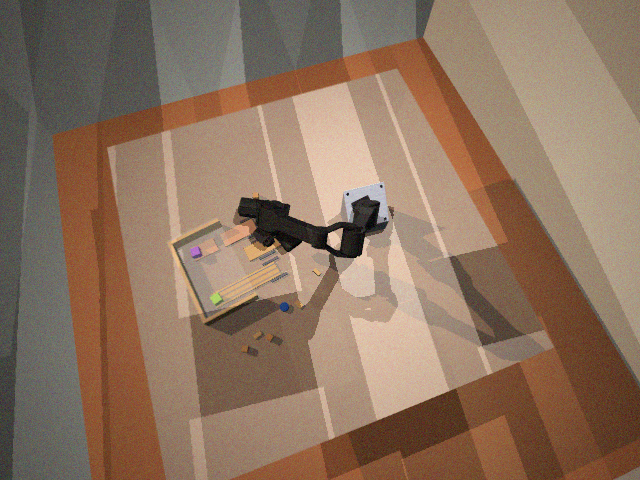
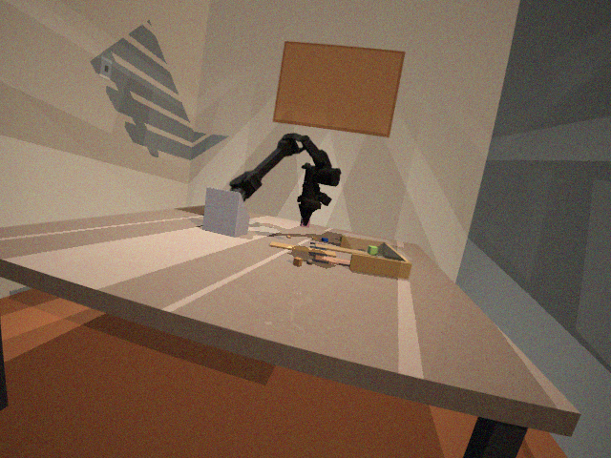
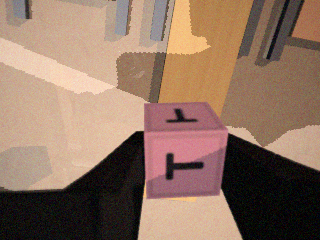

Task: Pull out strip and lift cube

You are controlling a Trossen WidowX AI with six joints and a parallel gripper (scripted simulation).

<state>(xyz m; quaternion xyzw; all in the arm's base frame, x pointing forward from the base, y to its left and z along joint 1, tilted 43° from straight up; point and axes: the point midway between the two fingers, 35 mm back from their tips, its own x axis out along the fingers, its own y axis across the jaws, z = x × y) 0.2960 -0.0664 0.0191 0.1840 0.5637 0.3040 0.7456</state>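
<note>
Pink and lettered, our cube [image 2: 305, 224] [image 3: 185, 162] sits clenched between both fingertips, above the yellow strip's near end, already lifted.

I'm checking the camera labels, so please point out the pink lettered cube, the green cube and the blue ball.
pink lettered cube [image 3: 185, 165] [image 2: 305, 224]: wrist, front face; exterior, visible side
green cube [image 1: 216, 298] [image 2: 372, 250]: top, upper face; exterior, side
blue ball [image 1: 284, 306] [image 2: 325, 239]: top and exterior, middle

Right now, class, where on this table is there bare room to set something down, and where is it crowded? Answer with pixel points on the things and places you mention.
Bare patches: between the walled tray [image 1: 188, 279] [image 2: 380, 266] and the table's left edge in the top view; also beyond the pale base block [image 1: 366, 192] [image 2: 221, 212], toward the top edge. Crowded: the tray's open side, with strips and rails, and beside the blue ball [image 1: 284, 306] [image 2: 325, 239], where small blocks lie.
</note>
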